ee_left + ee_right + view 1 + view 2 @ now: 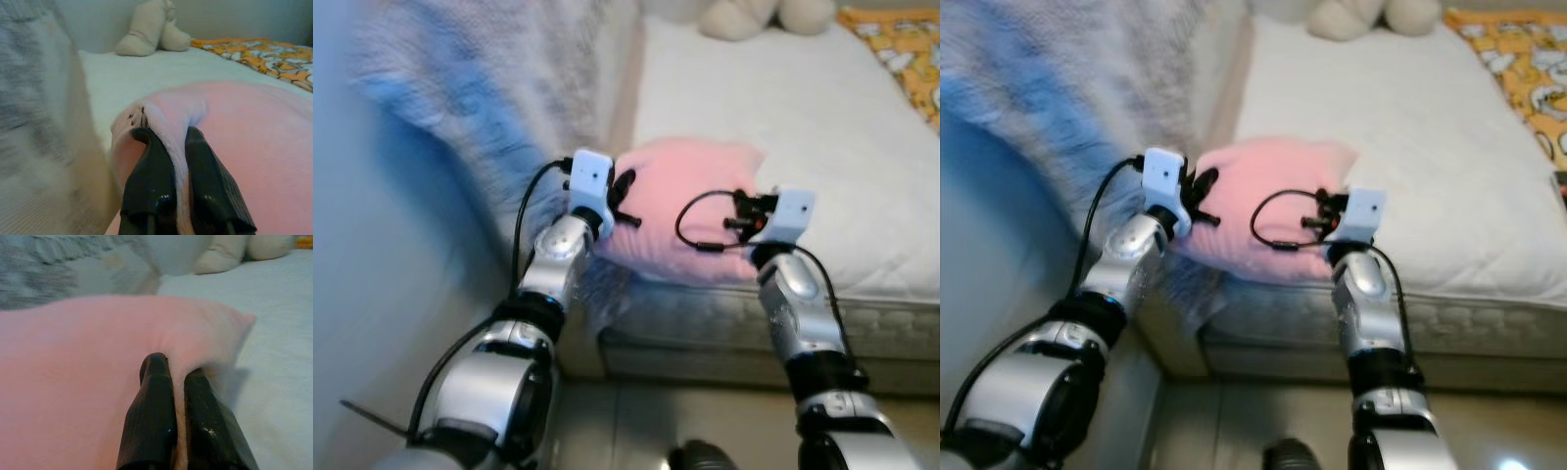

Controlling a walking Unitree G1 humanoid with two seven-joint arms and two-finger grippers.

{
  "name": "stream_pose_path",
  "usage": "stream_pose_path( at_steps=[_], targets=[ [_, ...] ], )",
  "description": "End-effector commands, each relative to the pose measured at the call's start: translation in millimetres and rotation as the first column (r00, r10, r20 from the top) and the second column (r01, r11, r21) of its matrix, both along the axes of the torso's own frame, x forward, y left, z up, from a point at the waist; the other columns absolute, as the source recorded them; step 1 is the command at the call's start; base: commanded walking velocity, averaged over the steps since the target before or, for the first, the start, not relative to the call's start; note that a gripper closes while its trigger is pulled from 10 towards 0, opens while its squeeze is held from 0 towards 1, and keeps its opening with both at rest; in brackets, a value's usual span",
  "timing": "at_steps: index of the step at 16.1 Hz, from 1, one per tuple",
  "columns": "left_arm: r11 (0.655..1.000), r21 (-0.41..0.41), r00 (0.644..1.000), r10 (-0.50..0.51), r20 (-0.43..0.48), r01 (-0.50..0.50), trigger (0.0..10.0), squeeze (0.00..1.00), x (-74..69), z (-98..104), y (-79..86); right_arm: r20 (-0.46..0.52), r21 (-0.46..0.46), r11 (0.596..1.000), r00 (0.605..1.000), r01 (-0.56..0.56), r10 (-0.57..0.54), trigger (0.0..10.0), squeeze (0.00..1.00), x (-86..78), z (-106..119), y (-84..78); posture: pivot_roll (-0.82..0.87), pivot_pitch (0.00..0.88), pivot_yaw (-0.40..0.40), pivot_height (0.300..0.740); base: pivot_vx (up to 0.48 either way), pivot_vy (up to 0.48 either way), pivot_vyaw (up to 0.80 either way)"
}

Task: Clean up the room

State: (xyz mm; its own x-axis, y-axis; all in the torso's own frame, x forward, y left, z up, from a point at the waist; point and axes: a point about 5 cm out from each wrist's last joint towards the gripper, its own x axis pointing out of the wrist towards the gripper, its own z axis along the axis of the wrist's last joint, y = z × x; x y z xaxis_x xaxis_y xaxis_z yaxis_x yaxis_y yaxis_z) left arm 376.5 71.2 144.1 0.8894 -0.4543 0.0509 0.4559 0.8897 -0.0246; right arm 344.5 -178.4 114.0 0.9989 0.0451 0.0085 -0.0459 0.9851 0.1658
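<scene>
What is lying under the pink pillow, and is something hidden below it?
The pink pillow is held above the white mattress, near its front corner. The left gripper and right gripper each pinch an edge. Whatever lies beneath the pillow is covered.

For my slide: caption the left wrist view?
Left pincer pinching a fold of the pink pillow above the white bed.

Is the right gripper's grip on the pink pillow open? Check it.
No, the right gripper is shut, pinching a fold of the pink pillow.
</scene>
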Motion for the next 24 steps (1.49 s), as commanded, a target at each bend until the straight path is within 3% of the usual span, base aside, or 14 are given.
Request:
stream_pose_path(
  at_steps=[1, 6, 7, 8, 11, 14, 18, 21, 22, 24],
  targets=[
    [0.999, 0.008, 0.998, 0.038, 0.054, -0.038, 0.0, 0.0, 6.4, 14.0, 12.4, 0.045, -0.002, 1.0, 0.999, 0.013, -0.013, 0.0, 0.0, 3.4, 10.3, 0.0, -0.06, 0.0, 0.066, 0.74, 0.48, 0.0, 0.0],
    [0.998, -0.019, 0.998, 0.064, 0.024, -0.064, 0.0, 0.0, 11.4, 20.5, 3.5, 0.033, -0.053, 0.998, 0.999, -0.026, 0.028, 0.0, 0.0, 13.6, 16.6, -1.4, -0.05, 0.0, 0.068, 0.74, 0.441, 0.0, 0.0],
    [0.996, -0.022, 0.996, 0.09, 0.015, -0.089, 1.5, 0.0, 14.8, 25.5, 0.5, 0.01, -0.096, 0.994, 0.998, -0.055, 0.056, 0.0, 0.0, 20.1, 18.7, -0.4, -0.05, 0.0, 0.068, 0.74, 0.0, 0.0, 0.0],
    [0.994, -0.023, 0.994, 0.107, 0.016, -0.106, 10.0, 0.0, 18.1, 32.4, -4.9, -0.027, -0.124, 0.99, 0.997, -0.069, 0.066, 10.0, 0.0, 28.6, 20.2, -3.0, -0.04, 0.0, 0.066, 0.74, 0.0, 0.0, 0.0],
    [0.979, -0.046, 0.98, 0.195, -0.043, -0.197, 10.0, 0.0, 21.1, 31.4, -8.7, -0.086, -0.218, 0.972, 0.994, -0.085, 0.068, 10.0, 0.0, 37.9, 22.1, -7.4, -0.03, 0.0, 0.061, 0.74, 0.0, 0.0, 0.0],
    [0.958, -0.05, 0.954, 0.274, -0.124, -0.282, 10.0, 0.0, 15.8, 13.7, -13.9, -0.128, -0.33, 0.938, 0.989, -0.11, 0.071, 10.0, 0.0, 41.0, 19.2, -7.0, -0.03, 0.0, 0.059, 0.74, 0.0, 0.0, 0.0],
    [0.957, -0.064, 0.945, 0.265, -0.193, -0.281, 10.0, 0.0, 6.5, -2.2, -29.7, -0.174, -0.442, 0.884, 0.981, -0.152, 0.082, 10.0, 0.0, 40.0, 11.5, -3.7, -0.02, 0.0, 0.056, 0.74, 0.0, 0.0, 0.0],
    [0.976, -0.057, 0.963, 0.195, -0.184, -0.209, 10.0, 0.0, 2.8, -0.2, -45.8, -0.136, -0.397, 0.913, 0.99, -0.095, 0.044, 10.0, 0.0, 41.7, 16.9, -8.3, -0.02, 0.0, 0.049, 0.74, 0.0, 0.0, 0.0],
    [0.986, -0.012, 0.981, 0.162, -0.104, -0.164, 10.0, 0.0, 1.9, 6.2, -51.4, -0.085, -0.285, 0.958, 0.996, -0.019, -0.005, 10.0, 0.0, 42.6, 22.9, -13.2, -0.02, 0.0, 0.045, 0.74, 0.0, 0.0, 0.0],
    [0.992, 0.021, 0.992, 0.122, 0.005, -0.123, 10.0, 0.0, -0.1, 12.9, -52.6, -0.02, -0.236, 0.972, 1.0, 0.014, -0.02, 10.0, 0.0, 40.5, 26.1, -13.8, -0.02, 0.0, 0.048, 0.74, 0.0, 0.0, 0.0]
  ],
)
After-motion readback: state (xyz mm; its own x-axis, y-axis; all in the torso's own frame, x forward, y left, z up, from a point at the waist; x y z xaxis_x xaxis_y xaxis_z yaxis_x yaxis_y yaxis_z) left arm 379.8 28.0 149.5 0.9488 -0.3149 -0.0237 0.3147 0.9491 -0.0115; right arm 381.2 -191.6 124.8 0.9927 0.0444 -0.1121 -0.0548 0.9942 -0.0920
